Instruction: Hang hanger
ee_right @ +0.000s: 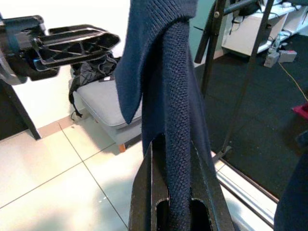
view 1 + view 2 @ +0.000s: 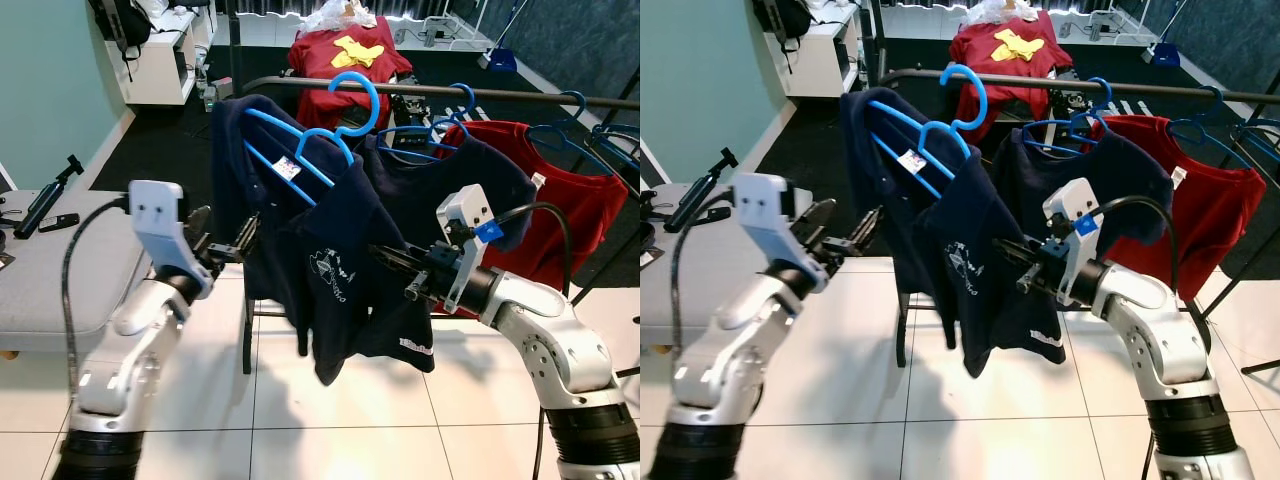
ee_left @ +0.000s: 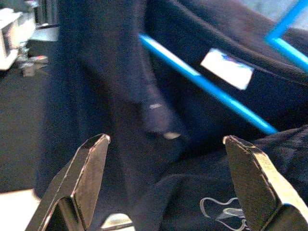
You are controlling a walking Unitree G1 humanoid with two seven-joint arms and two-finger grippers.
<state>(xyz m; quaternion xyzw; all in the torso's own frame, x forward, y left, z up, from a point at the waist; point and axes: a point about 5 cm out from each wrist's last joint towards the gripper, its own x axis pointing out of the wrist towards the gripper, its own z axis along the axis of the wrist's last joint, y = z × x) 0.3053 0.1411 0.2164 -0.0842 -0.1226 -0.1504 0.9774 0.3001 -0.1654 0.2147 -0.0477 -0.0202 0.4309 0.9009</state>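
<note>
i've got the navy shirt [image 2: 340, 270] pinched tight in my right gripper [image 2: 392, 262]; left gripper [image 2: 228, 246] spread wide, empty. blue hanger [image 2: 330, 135] not yet on the rail [image 2: 520, 95].

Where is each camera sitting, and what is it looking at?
Left eye view: on the head, looking down and forward at the navy shirt on its blue hanger by the rail; both silver arms show.
Right eye view: the head's other eye, same scene and arms.
Left wrist view: on the left wrist, looking along the open left gripper at the shirt.
Right wrist view: on the right wrist; the right gripper pinches the shirt's cloth.
Shared: the shirt shows in all four views.
</note>
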